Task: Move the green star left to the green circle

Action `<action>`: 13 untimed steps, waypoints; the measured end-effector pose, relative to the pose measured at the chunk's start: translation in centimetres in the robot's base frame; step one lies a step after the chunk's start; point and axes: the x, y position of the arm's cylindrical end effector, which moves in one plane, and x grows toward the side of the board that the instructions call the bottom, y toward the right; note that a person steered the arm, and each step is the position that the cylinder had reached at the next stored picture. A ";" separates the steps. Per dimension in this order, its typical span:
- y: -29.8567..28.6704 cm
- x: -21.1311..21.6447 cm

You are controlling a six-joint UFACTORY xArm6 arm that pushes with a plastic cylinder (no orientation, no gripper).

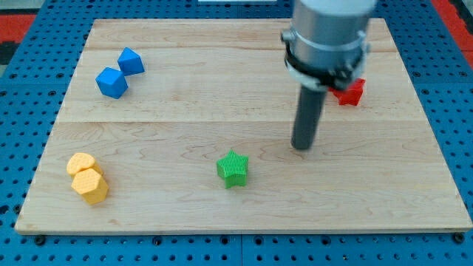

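Observation:
A green star block (233,168) lies on the wooden board (185,111), low and near the middle. My tip (301,146) rests on the board up and to the right of the star, about a block and a half away, not touching it. No green circle shows in the view.
Two blue blocks (119,74) sit touching at the upper left. Two yellow blocks (87,177) sit touching at the lower left. A red block (349,91) is partly hidden behind the arm at the upper right. The board lies on a blue pegboard.

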 end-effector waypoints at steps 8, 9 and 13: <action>-12.3 -0.2; -16.5 1.5; -16.1 -0.5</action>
